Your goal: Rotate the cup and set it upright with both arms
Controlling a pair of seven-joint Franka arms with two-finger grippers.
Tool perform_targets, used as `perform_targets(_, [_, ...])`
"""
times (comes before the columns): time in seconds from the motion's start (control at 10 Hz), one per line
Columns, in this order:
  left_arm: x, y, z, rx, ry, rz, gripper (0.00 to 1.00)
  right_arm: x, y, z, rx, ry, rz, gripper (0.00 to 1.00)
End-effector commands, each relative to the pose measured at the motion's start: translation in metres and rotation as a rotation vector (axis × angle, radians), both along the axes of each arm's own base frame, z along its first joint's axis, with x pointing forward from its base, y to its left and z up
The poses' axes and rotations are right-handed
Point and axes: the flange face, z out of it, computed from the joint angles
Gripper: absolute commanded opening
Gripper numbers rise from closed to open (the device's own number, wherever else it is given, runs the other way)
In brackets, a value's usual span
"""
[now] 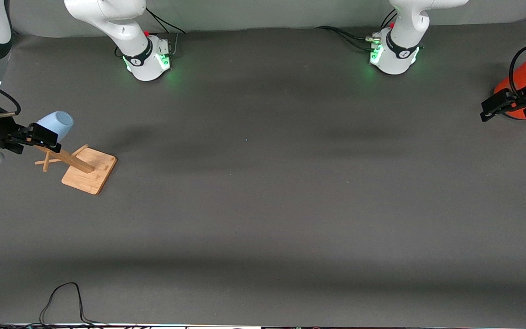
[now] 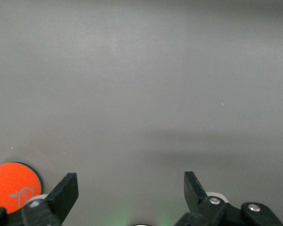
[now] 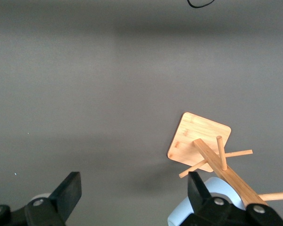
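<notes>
My right gripper (image 1: 39, 137) hangs over the rack (image 1: 88, 170) at the right arm's end of the table, fingers spread wide and closed on nothing. In the right wrist view one finger (image 3: 200, 190) sits just beside the cup (image 3: 217, 188); I cannot tell whether it touches. My left gripper (image 1: 496, 107) waits at the left arm's end, just beside the orange canister (image 1: 518, 89), also wide open and empty.

I judge the task is at its first step: the reach for the cup, with no grasp made. The cup (image 1: 57, 123) hangs tilted on a peg of the rack, its mouth facing the post. Next I need to bring the cup's wall between my right fingers, close, then draw it along the peg without dragging the rack over.
</notes>
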Motion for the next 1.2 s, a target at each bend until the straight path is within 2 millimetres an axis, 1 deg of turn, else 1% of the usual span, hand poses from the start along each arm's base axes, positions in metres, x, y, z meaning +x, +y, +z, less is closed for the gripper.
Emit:
perform_targets(0.0, [-0.001, 0.001, 0.003, -0.011, 0.004, -0.015, 1.0, -0.001, -0.001, 0.003, -0.012, 0.007, 0.001, 1.0])
perform_targets(0.2, [-0.001, 0.0, 0.001, -0.011, 0.007, -0.016, 1.0, -0.002, -0.001, 0.002, -0.006, 0.014, -0.001, 1.0])
perform_targets(0.4, [0.0, 0.001, 0.007, -0.011, -0.003, -0.013, 1.0, -0.002, -0.002, 0.002, -0.006, 0.013, -0.059, 1.0])
perform_targets(0.6, [-0.001, -0.003, 0.022, -0.01, -0.038, -0.022, 1.0, -0.002, -0.003, 0.0, -0.005, 0.027, -0.06, 1.0])
perform_targets(0.7, [-0.004, -0.002, 0.029, -0.009, -0.046, -0.022, 1.0, -0.002, -0.003, -0.001, -0.005, 0.03, -0.058, 1.0])
perform_targets(0.8, [-0.004, -0.001, 0.028, -0.01, -0.039, -0.021, 1.0, -0.002, -0.004, -0.001, -0.005, 0.03, -0.063, 1.0])
perform_targets(0.9, [0.002, -0.005, 0.021, -0.01, -0.039, -0.027, 1.0, -0.003, -0.006, -0.001, -0.005, 0.03, -0.069, 1.0])
perform_targets(1.0, [0.005, -0.001, 0.016, -0.013, -0.03, -0.019, 1.0, -0.007, -0.009, -0.001, -0.005, 0.05, -0.072, 1.0])
perform_targets(1.1, [0.004, 0.002, 0.017, -0.015, -0.031, -0.015, 1.0, -0.013, -0.025, -0.003, -0.005, 0.074, -0.106, 1.0])
